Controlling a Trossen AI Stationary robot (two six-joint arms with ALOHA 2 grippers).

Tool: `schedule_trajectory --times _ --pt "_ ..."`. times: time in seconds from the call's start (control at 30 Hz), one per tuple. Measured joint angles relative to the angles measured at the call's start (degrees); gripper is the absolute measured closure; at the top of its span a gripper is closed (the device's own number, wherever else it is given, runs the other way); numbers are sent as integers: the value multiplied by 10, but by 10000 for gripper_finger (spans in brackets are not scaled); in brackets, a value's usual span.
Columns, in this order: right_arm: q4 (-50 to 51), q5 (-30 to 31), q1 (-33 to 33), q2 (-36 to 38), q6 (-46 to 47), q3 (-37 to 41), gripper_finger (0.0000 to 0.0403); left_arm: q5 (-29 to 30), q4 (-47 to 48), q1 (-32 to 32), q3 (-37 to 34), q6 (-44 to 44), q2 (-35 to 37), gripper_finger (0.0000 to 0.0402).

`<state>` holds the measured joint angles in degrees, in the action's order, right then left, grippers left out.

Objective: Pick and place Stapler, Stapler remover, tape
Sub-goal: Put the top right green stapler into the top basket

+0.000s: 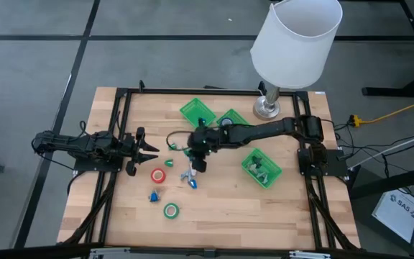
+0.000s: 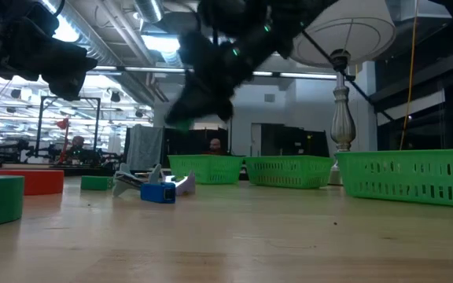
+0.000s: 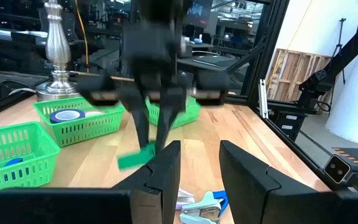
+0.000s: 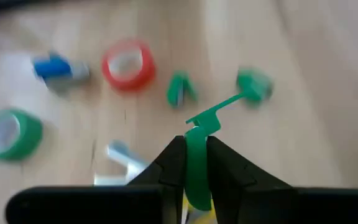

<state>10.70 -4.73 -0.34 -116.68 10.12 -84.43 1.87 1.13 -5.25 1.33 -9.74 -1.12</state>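
- Right tool (image 4: 196,163), centre of the high view, is clamped on a thin green item (image 4: 199,155). It hangs clear above the surface (image 1: 221,208). I judge it a staple remover, though motion blur leaves the shape unsure.
- Left tool (image 3: 199,163) waits at the left of the high view, fingers apart, nothing between them.
- Tape: red roll (image 1: 158,175) and green roll (image 1: 171,211) lie in the lower-left part of the surface. A blue roll (image 3: 66,116) sits in a green tray (image 3: 79,127) near the lamp base (image 1: 267,108).
- Blue-and-silver stapler (image 1: 191,177) lies just below the right tool. A small blue piece (image 1: 154,196) sits between the two rolls.
- Step in hand, my reading: carry the green item to a tray. I would keep the grip firm, travel high over the tray rim and release low inside.
- Hard to make out: which tray is the target, and what lies in the right-hand tray (image 1: 261,167). The low view shows the right arm only as a dark blur.
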Motion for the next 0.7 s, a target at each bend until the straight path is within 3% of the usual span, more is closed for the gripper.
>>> schedule_trajectory --times 0.33,0.7 --pt "13 2 -50 1 -97 -127 352 0 0 0 0 0 0 295" --pt "17 2 -119 1 -121 -138 347 0 0 0 0 0 0 295"
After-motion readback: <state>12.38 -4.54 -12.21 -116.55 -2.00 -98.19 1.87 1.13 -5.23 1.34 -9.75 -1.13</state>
